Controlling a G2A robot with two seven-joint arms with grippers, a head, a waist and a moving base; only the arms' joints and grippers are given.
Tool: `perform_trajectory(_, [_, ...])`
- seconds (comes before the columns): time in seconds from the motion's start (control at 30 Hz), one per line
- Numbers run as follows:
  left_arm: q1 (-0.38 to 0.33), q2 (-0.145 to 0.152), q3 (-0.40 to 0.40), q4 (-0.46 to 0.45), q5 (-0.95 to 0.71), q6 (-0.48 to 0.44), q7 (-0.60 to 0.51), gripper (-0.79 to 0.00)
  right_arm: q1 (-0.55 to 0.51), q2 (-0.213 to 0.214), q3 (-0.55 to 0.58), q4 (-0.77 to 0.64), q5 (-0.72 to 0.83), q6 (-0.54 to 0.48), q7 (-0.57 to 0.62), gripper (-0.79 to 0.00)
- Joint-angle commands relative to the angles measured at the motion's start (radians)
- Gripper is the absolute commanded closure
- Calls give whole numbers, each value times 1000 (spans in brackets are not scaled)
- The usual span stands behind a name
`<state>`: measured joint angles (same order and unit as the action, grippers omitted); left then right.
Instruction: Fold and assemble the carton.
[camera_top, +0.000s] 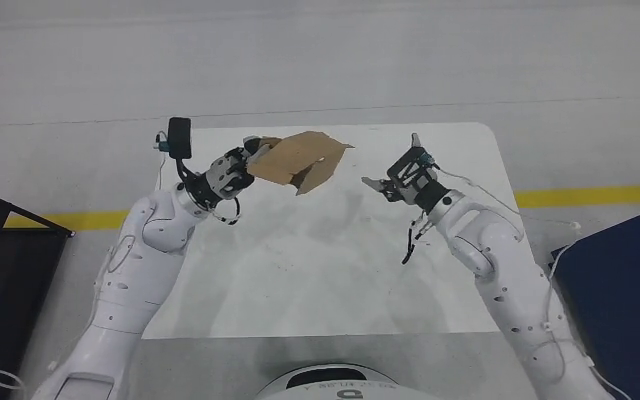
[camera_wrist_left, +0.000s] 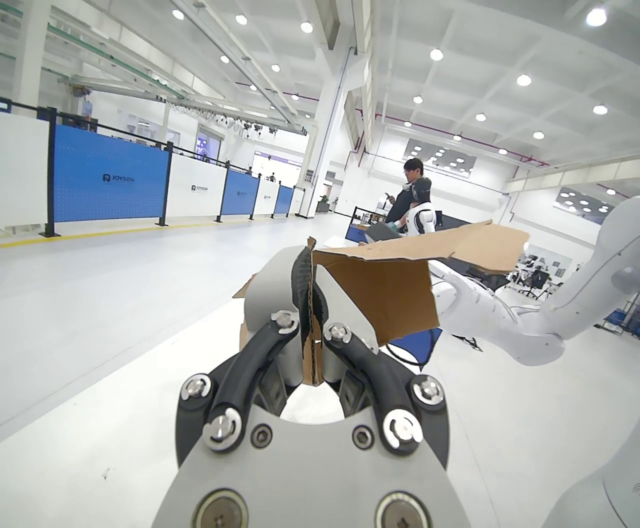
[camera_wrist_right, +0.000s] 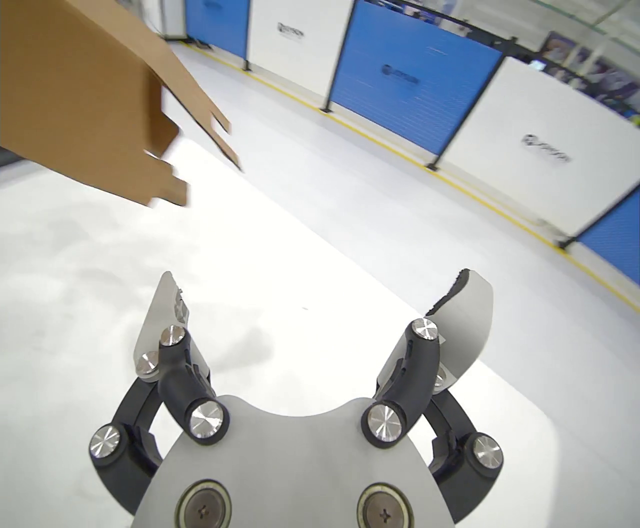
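A brown cardboard carton (camera_top: 300, 160), partly folded with loose flaps, hangs in the air above the far side of the white table (camera_top: 330, 270). My left gripper (camera_top: 250, 152) is shut on one of its walls at the carton's left end. In the left wrist view the carton (camera_wrist_left: 385, 295) has its thin cardboard edge pinched between the two fingertips (camera_wrist_left: 305, 280). My right gripper (camera_top: 397, 168) stands open to the right of the carton, apart from it, with nothing between its fingers. The right wrist view has the carton (camera_wrist_right: 85, 95) off beyond the open right gripper (camera_wrist_right: 320, 290).
The table's far edge (camera_top: 340, 126) lies just behind the carton. A yellow floor line (camera_top: 575, 196) runs past the table's right side. A dark object (camera_top: 20, 260) stands on the floor at the left.
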<state>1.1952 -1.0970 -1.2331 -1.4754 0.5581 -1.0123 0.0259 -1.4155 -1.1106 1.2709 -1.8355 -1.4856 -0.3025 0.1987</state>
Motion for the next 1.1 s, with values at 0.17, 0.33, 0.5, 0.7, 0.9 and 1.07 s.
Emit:
perform_trajectory(0.17, [-51, 18, 109, 31, 48, 0, 86, 0, 32, -13, -48, 41, -16, 27, -120, -773])
perform_trajectory(0.33, [-73, 37, 154, 50, 40, 0, 147, 0, 39, -18, -55, 52, -13, 46, -172, -696])
perform_trajectory(0.5, [-81, 60, 187, 60, 32, 0, 189, 0, 48, -22, -53, 67, 8, 51, -197, -646])
perform_trajectory(0.7, [-85, 83, 231, 73, 7, 0, 222, 0, 48, -22, -51, 57, 65, -29, -223, -597])
perform_trajectory(0.9, [-103, 99, 275, 90, -25, 0, 234, 0, 47, -21, -48, 48, 126, -122, -229, -480])
perform_trajectory(1.07, [-119, 108, 303, 107, -45, 0, 234, 0, 45, -20, -41, 50, 172, -168, -235, -314])
